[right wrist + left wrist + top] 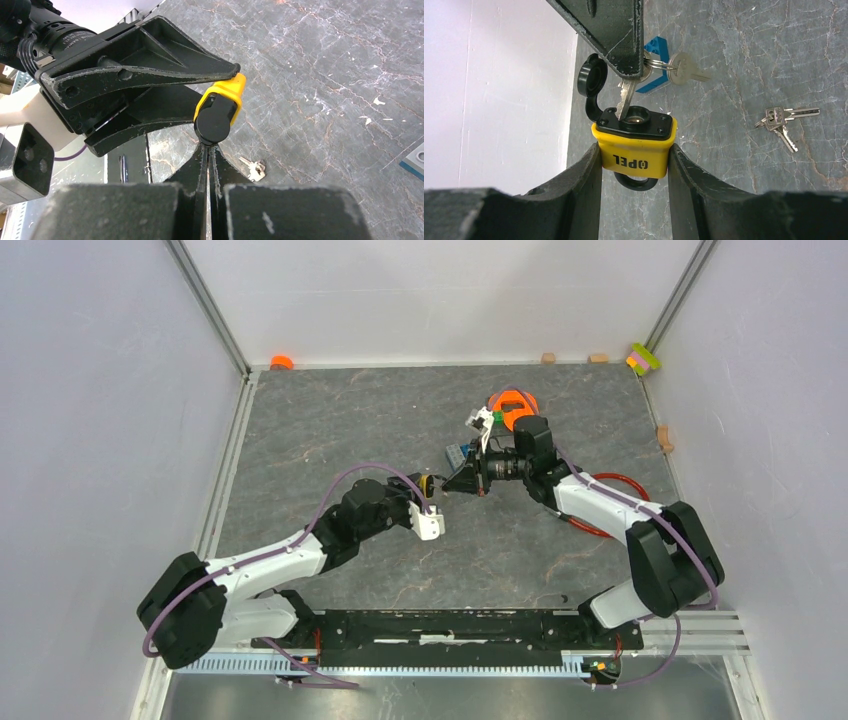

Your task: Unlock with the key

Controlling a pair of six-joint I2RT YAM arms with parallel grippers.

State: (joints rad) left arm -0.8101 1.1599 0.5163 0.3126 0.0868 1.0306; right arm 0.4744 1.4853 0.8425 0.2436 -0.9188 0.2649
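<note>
A small yellow padlock (636,150) marked OPEL sits squeezed between my left gripper's (634,150) two fingers, shackle towards the wrist and black keyhole face (638,120) pointing away. Its round black dust cap (591,77) is flipped open to the left. My right gripper (626,60) reaches in from above, shut on the key (625,97). The blade tip rests at the left rim of the keyhole. A second key (684,67) hangs from the same ring. In the right wrist view the fingertips (209,146) are pressed together right under the cap (213,122) and the padlock (227,92); the key is hidden there.
A loose key bunch (781,120) lies on the grey marbled table to the right of the padlock. A blue brick (655,65) lies behind the hanging key. An orange object (513,405) and a red cable (610,480) lie around the right arm. Walls close in the table.
</note>
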